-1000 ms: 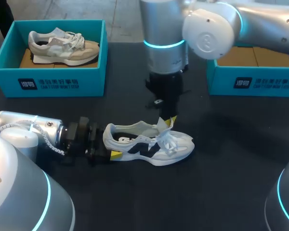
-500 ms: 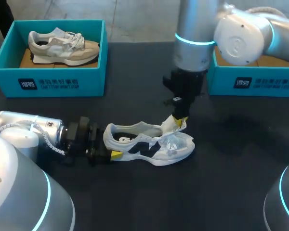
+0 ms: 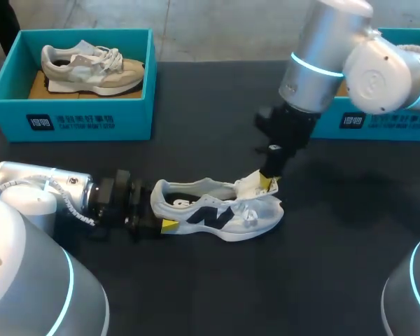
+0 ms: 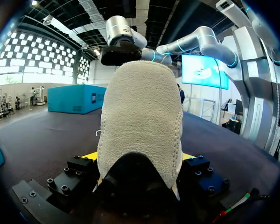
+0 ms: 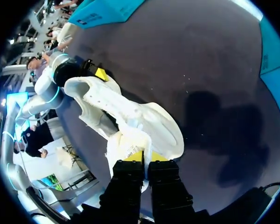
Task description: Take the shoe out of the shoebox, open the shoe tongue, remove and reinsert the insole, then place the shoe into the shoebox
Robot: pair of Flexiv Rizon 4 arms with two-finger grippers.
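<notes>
On the dark desk (image 3: pixel 196 294) stand two teal shoeboxes and lie two shoes, and two arms work over it.

One shoebox, the left shoebox (image 3: pixel 77 119), sits at the far left corner and holds a beige shoe (image 3: pixel 91 70) sitting upright on its sole on brown cardboard (image 3: pixel 38 87). The right shoebox (image 3: pixel 385 122) sits at the far right, largely hidden behind the right arm (image 3: pixel 322 56), with brown cardboard inside.

The second shoe, a white and navy shoe (image 3: pixel 217 210), rests upright on its sole near the middle of the desk, outside both boxes, heel toward the left and toe toward the right.

The left arm (image 3: pixel 49 192) lies low and almost level along the desk, coming in from the left. The left jaws are clamped on the heel of the white and navy shoe (image 4: pixel 140 126): in the left wrist view the heel fills the space between them, with yellow fingertips (image 4: pixel 186 156) showing on either side of it.

The right arm comes in from the far right and slants down toward the shoe's front, its wrist tilted so the fingers point down and leftward. The right jaws are nearly together, pinching the tongue (image 3: pixel 248 185), which stands lifted above the laces toward the toe. From the right wrist view, the tongue (image 5: pixel 128 147) runs straight up into the narrow gap between the yellow tips, with the shoe's opening ahead of them.
</notes>
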